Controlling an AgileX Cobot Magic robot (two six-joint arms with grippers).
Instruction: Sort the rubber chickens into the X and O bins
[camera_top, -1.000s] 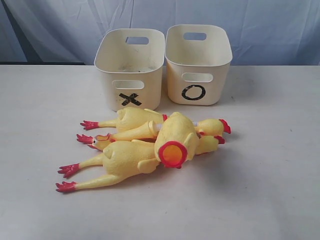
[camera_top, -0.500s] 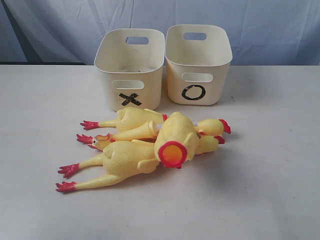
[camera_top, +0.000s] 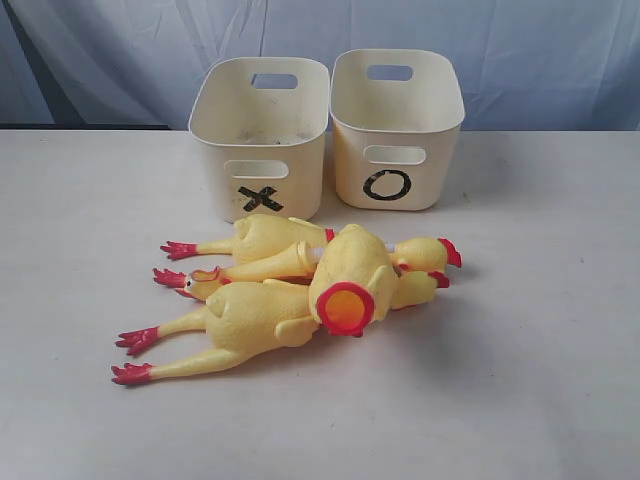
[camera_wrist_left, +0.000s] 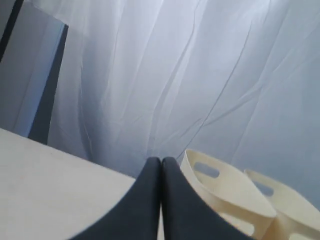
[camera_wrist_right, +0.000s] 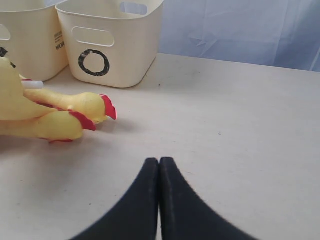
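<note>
The 4 yellow rubber chickens (camera_top: 300, 300) with red feet and combs lie in 1 heap at the centre of the exterior view on the white tabletop (camera_top: 540, 380), touching and overlapping each other. The front long chicken (camera_top: 235, 325) stretches its red feet toward the lower left. A rounder chicken (camera_top: 355, 262) rests on top of the heap, its red-rimmed orange opening facing the camera. 2 red-combed heads point right.

Just behind the heap, in the upper middle, 2 cream-white plastic tubs with slot handles stand side by side: the X tub (camera_top: 215, 175) on the left and the O tub (camera_top: 440, 165) on the right. A pale blue cloth (camera_top: 540, 60) hangs behind them.

The left gripper (camera_wrist_left: 161, 162) has its black fingers pressed together on nothing, with the cloth and both tub rims beyond it. The right gripper (camera_wrist_right: 159, 162) is likewise pressed together and empty, over bare tabletop, with the chicken heads and the O tub beyond.
</note>
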